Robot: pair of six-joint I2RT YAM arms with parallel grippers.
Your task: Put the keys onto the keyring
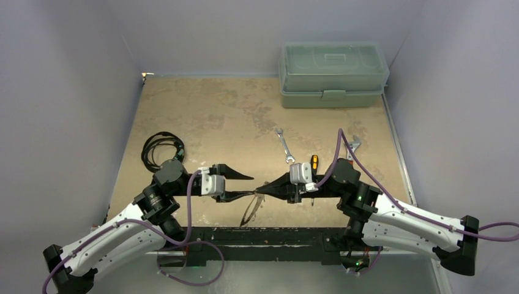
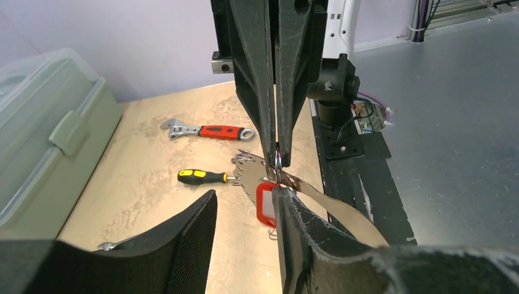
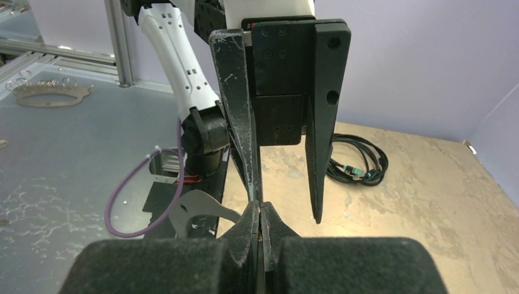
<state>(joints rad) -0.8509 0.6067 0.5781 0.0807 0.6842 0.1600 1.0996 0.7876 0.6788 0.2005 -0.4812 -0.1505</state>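
The keyring (image 1: pixel 250 211) is a thin shiny loop that hangs between the two arms near the table's front edge. In the left wrist view its band (image 2: pixel 330 205) runs under the right fingertips, with small metal rings fringing it and a red tag (image 2: pixel 267 203) hanging below. My right gripper (image 1: pixel 264 188) is shut on the keyring where a small split ring sits (image 2: pixel 277 160). My left gripper (image 2: pixel 245 193) faces it, open, with the red tag against the inner face of its right finger (image 2: pixel 306 239). The shut right fingertips show in the right wrist view (image 3: pixel 260 207).
A green toolbox (image 1: pixel 333 73) stands at the back right. A silver spanner (image 1: pixel 283 145), a yellow-and-black screwdriver (image 2: pixel 202 177) and a red-handled adjustable wrench (image 2: pixel 208 131) lie behind the grippers. A coiled black cable (image 1: pixel 160 148) lies at the left. A black base plate (image 1: pixel 263 236) lines the front edge.
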